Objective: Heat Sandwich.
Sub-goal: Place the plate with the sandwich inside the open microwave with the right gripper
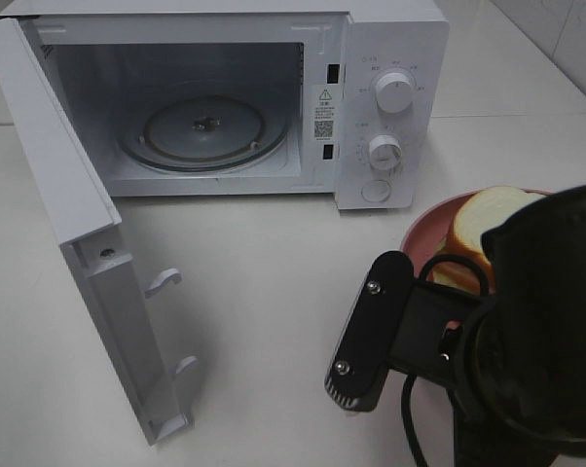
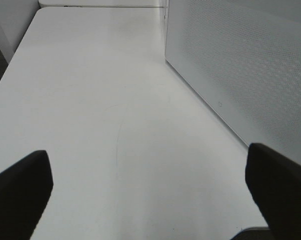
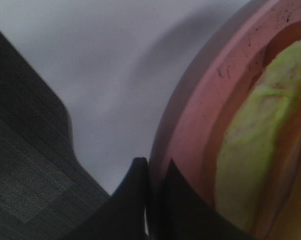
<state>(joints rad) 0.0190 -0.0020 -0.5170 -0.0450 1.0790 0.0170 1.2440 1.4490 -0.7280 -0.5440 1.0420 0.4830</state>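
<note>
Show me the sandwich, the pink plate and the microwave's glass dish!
sandwich (image 1: 483, 222), high view, top bread slice.
pink plate (image 3: 190, 135), right wrist view, its rim.
glass dish (image 1: 171, 131), high view, left of centre.

High view facing microwave (image 1: 225, 97), wrist views close

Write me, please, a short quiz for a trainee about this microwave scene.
1. True or false: the door of the microwave is shut.
2. The sandwich lies on: A the glass turntable; B the pink plate; C the top of the microwave.
3. Which jaws stand wide open: the left jaws or the right jaws?
Key: 1 false; 2 B; 3 the left jaws.
</note>
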